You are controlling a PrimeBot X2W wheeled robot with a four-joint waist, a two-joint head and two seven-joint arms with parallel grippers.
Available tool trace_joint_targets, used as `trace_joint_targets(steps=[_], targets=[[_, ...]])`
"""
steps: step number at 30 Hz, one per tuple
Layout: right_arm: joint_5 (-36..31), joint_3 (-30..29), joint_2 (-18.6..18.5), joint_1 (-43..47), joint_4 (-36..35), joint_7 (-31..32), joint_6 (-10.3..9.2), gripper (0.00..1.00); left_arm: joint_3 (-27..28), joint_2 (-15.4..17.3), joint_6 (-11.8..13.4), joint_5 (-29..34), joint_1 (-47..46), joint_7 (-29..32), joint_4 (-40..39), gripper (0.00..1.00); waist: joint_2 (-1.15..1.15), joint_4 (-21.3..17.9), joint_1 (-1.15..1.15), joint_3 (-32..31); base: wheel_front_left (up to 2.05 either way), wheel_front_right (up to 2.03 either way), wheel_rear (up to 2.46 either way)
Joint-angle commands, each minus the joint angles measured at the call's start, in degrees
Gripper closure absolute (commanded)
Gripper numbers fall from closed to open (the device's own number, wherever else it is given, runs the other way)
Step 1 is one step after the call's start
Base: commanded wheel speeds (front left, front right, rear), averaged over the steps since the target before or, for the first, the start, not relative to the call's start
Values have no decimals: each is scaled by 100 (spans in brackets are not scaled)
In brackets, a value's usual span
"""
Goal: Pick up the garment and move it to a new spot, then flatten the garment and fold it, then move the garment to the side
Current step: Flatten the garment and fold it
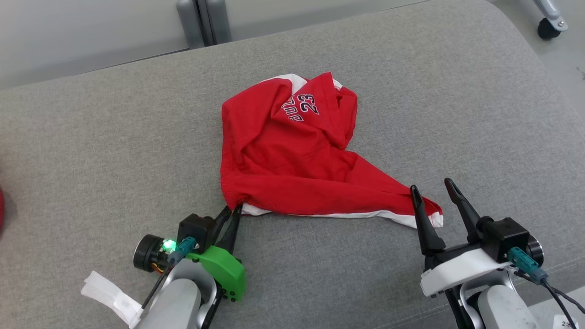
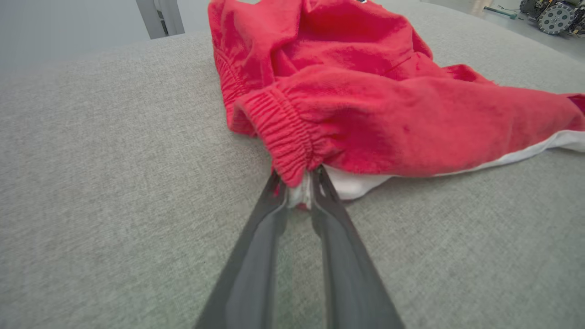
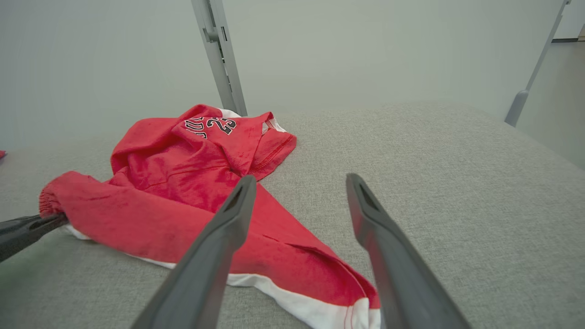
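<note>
Bare grey fabric cushion lies open left and right of the crumpled red garment with white trim heaped mid-surface, whose near corners are occupied by the left gripper, clamped on, and the spread-fingered right gripper, with grey metal posts beyond the far edge.

At frame centre, the left gripper pinches the gathered elastic edge of the red garment, which lies on the grey fabric surface.
</note>
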Motion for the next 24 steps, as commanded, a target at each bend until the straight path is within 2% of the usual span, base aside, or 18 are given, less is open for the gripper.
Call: trace_joint_targets(steps=[1,8,15,24], targets=[[-37,-10,2,-46,32,-19,-8,0,-18,87,-19,-65,-13,-2,-20,100,0,-2,0,-26,0,0,0],[-100,-115,-2,181,309,-18,-8,0,-102,153,-20,-160,181,-2,-180,100,0,30,0,-145,0,0,0],[-247,-211,10,346,894,-18,-8,0,-150,192,-21,-166,287,-2,-308,100,0,41,0,-175,0,0,0],[5,13,-39,-29,1661,-14,-8,0,-235,167,-22,-166,305,-2,-363,100,0,47,0,-195,0,0,0]])
